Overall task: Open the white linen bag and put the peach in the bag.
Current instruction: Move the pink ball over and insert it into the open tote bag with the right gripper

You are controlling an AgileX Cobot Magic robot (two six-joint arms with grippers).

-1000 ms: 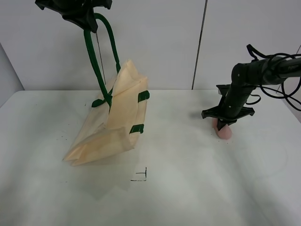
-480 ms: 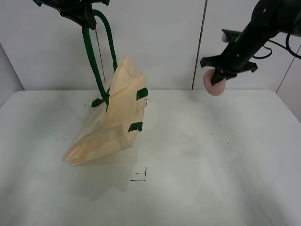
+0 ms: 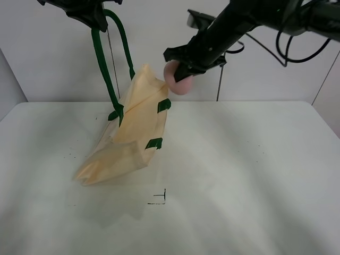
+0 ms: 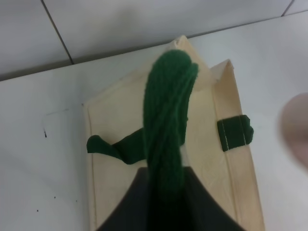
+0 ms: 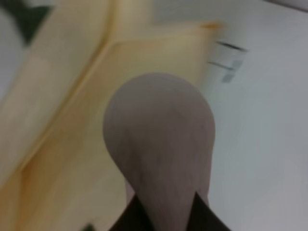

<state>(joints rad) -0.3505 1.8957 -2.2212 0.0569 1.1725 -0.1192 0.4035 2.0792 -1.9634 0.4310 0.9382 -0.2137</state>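
The bag [image 3: 135, 125] is cream woven cloth, creased and partly open. It hangs by thick, dark green, rope-like handles [image 3: 106, 58] from the left end effector [image 3: 95, 18], which is clenched on the straps high above the white counter [image 3: 249, 180]. The bag's lower end slumps on the counter. Small green tabs [image 3: 163, 105] are stitched at its edge. The peach [image 3: 178, 81] is round, smooth and dull pink. The right end effector [image 3: 185, 69] grasps it in the air, just beside the bag's upper corner. In the right wrist view the blurred peach [image 5: 159, 139] sits over the cloth. A thin black corner mark [image 3: 159, 199] lies on the counter in front of the bag.
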